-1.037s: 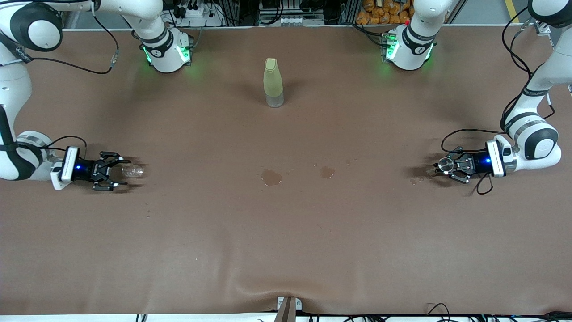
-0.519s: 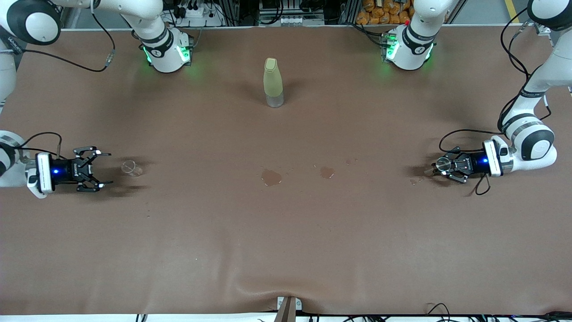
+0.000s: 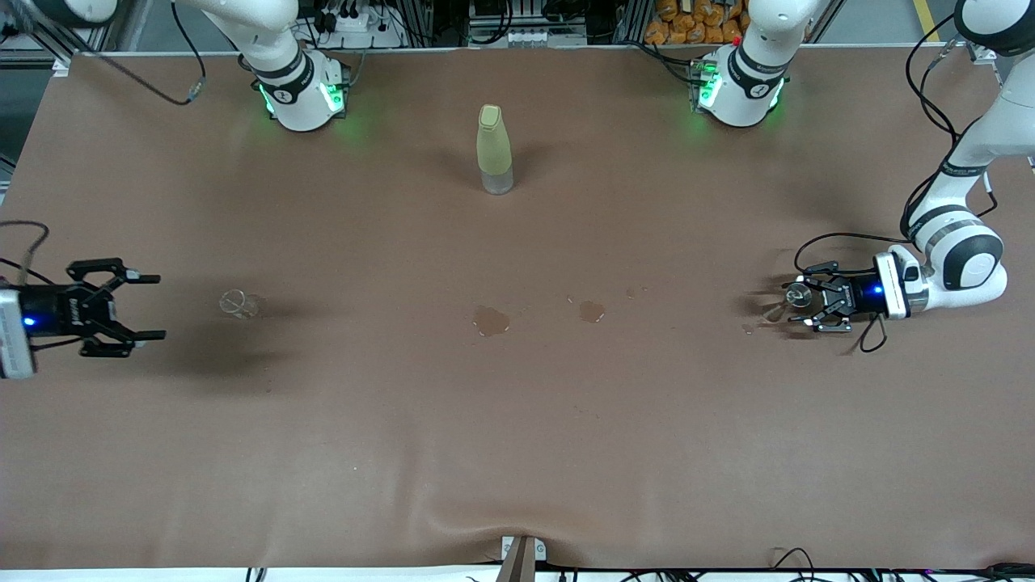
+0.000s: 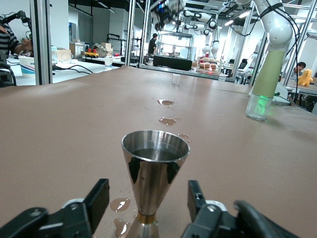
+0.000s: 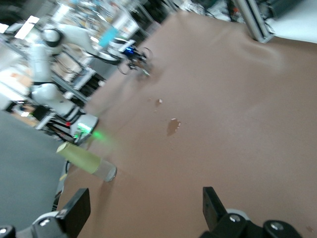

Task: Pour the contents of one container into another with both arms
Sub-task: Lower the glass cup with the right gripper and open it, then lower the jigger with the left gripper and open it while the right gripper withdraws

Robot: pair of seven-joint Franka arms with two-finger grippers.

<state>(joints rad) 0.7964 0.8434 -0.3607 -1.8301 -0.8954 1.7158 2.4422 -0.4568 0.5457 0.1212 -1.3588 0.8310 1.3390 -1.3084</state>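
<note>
A steel jigger stands upright on the brown table toward the left arm's end, with liquid in its top cup. My left gripper is around it, open, and its fingers stand clear of the stem on both sides. A small clear glass cup stands toward the right arm's end. My right gripper hovers open over the table edge, well apart from the cup and with nothing between its fingers.
A tall yellow-green bottle stands mid-table, farther from the front camera than the two containers. Wet spots lie between the containers, and small puddles sit at the jigger's foot.
The right gripper has drawn back from the glass cup toward its end of the table, leaving the cup standing. The left gripper's fingers have parted from the jigger.
</note>
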